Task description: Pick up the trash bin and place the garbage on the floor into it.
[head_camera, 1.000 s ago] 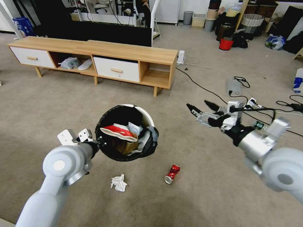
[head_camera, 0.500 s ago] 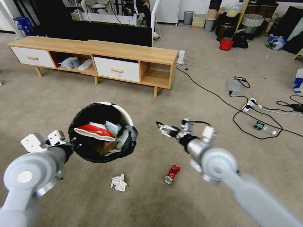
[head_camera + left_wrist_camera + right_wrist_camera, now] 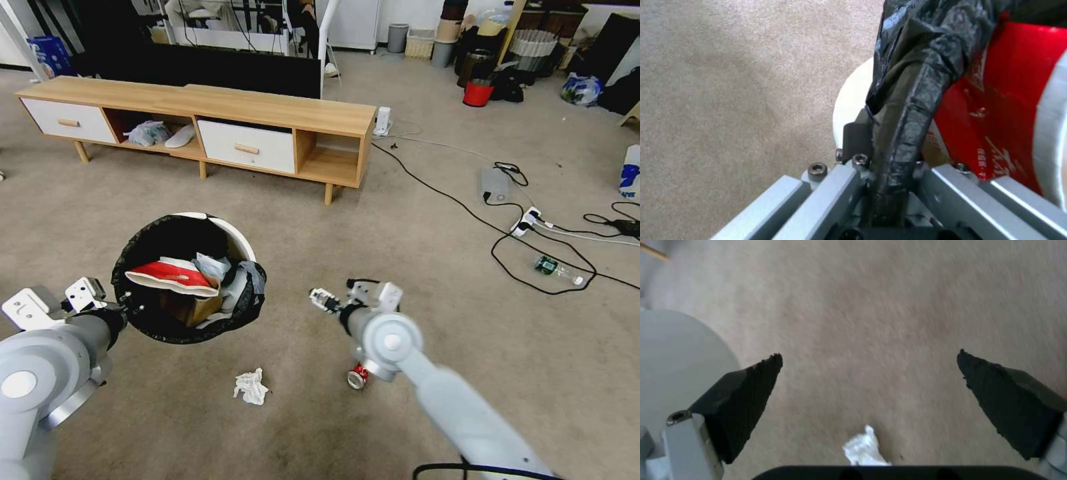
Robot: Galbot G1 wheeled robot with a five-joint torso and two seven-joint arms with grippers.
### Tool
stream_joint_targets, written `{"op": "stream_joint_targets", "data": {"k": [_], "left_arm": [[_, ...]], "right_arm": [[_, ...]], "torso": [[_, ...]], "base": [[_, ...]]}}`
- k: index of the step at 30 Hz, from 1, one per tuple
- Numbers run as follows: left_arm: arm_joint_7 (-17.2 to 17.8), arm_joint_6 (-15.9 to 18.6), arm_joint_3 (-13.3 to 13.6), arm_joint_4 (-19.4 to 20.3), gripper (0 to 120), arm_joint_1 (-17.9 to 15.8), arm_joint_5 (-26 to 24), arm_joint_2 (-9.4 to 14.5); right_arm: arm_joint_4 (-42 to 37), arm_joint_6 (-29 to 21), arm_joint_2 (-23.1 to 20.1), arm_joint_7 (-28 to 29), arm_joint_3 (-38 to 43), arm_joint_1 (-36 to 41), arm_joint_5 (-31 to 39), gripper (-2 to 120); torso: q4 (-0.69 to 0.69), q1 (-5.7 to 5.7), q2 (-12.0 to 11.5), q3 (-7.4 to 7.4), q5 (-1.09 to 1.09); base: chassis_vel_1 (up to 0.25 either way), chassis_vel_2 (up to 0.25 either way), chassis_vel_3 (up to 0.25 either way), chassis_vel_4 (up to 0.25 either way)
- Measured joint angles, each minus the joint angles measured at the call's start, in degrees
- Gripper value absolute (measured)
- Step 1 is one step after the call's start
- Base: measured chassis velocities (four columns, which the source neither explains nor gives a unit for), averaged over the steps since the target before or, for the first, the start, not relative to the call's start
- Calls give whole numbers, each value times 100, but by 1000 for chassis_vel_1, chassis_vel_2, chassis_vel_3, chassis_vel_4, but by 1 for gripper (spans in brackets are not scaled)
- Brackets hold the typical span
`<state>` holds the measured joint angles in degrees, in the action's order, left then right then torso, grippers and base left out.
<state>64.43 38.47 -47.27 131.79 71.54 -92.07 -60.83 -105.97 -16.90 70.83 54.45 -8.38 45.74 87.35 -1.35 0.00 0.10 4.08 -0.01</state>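
Observation:
The trash bin (image 3: 230,235), white with a black bag over its rim, hangs above the carpet at centre left. Inside it lie a red-white wrapper (image 3: 170,275), a brown paper bag and tissues. My left gripper (image 3: 123,305) is shut on the bagged rim (image 3: 902,110), beside the bin's white wall (image 3: 853,96). My right gripper (image 3: 321,300) is open to the bin's right, its fingers (image 3: 746,386) spread wide above the carpet. Garbage on the floor: a white tissue (image 3: 251,387) (image 3: 862,451), a crushed red can (image 3: 357,377) partly hidden behind my right arm, and a green-labelled bottle (image 3: 553,267) far right.
A long wooden TV stand (image 3: 200,110) runs across the back. Black cables (image 3: 467,210) and a power strip (image 3: 527,219) trail over the carpet on the right. A red bucket (image 3: 477,93) and clutter stand at the far back right. Open carpet lies around the tissue and can.
My left arm has carried the bin to the left. My right arm has swung in from the right and dropped toward the centre, and now covers part of the can.

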Motion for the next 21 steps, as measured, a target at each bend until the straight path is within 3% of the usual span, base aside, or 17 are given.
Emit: {"op": "stream_joint_targets", "data": {"k": [3,9,21], "left_arm": [[-49,18,-44,-29,0,14,13,0],[-142,42,-73,-194,0,-72,10,58],[-306,83,-7,-431,0,-158,90,23]], "right_arm": [[160,-7,220,425,-47,20,137,100],[382,-113,223,941,-191,146,319,100],[862,-249,-10,1201,-354,20,939,100]], "torso": [[1,0,0,0,0],[0,0,0,0,1],[0,0,0,-1,1]], "base": [[0,0,0,0],[0,0,0,0],[0,0,0,0]]}}
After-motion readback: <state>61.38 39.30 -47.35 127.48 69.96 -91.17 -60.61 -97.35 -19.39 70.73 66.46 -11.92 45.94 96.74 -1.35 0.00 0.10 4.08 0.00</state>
